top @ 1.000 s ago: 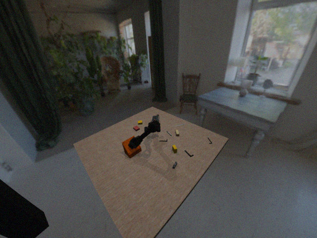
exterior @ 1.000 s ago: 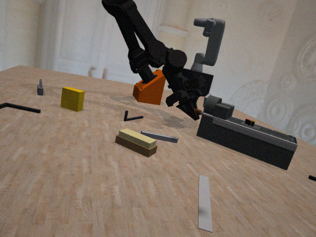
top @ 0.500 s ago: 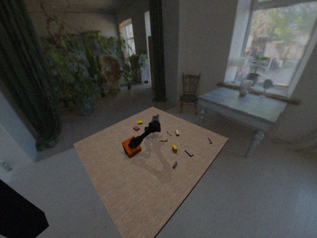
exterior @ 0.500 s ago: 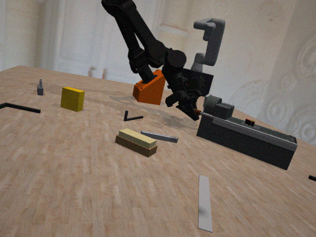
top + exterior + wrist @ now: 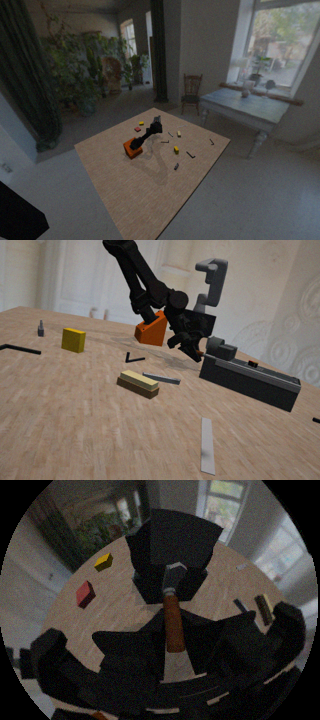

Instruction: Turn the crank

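Evidently the crank's wooden handle [image 5: 200, 352] [image 5: 174, 625] is the thing to mind, sticking out from the near-arm end of the dark machine [image 5: 248, 384] [image 5: 172, 540], beside its rounded housing [image 5: 215, 346]. The black gripper [image 5: 199, 359] [image 5: 168, 610] has the handle pinched between its fingers, which come in from either side of the wood in the wrist view. On top of the machine's long body sits a small red-and-black piece [image 5: 251, 363], probably the slide's pointer; whether it is level with the brass marks is too small to tell. The step in hand looks to be turning the crank, and it wants a round path: the wrist should carry the handle along the crank's own circle, neither pulling it outward nor pressing it toward the housing, with the grip just firm enough that the wood can swivel. Short, slow arcs would suit the last part, with a look at the pointer after each, since overshooting would mean winding back. Once level, the fingers should part evenly and back straight off, so the handle gets no parting nudge. Farther out, a pale-topped block [image 5: 178, 134] [image 5: 138, 382] [image 5: 265, 609] and a grey bar [image 5: 170, 134] [image 5: 161, 378] lie apart from the machine, and a yellow block [image 5: 176, 150] [image 5: 73, 340] stands farther off; none needs touching.
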You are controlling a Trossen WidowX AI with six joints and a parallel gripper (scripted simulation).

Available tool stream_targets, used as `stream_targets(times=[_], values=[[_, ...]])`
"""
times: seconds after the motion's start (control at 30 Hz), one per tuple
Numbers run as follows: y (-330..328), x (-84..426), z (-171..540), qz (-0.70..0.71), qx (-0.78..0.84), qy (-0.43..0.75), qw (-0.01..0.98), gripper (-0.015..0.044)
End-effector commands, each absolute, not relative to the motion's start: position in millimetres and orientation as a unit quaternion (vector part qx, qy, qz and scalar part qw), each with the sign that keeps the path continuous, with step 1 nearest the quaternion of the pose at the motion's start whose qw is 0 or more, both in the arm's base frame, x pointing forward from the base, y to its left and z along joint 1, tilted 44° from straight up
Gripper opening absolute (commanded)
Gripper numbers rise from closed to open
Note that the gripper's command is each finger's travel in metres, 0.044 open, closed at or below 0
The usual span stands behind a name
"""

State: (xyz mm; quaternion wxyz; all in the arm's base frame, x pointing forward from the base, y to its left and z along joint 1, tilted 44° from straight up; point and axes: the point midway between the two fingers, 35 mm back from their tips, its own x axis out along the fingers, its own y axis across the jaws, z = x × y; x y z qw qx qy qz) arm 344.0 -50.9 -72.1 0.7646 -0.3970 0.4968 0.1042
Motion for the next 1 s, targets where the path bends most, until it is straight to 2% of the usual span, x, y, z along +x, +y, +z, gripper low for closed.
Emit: stream_targets(times=[0.0, 0.97], values=[[-58.0, 348.9, -68.3, 0.092, -0.398, 0.496, 0.766, 0.0], [-59.2, 350.3, -66.5, 0.092, -0.398, 0.496, 0.766, 0.0]])
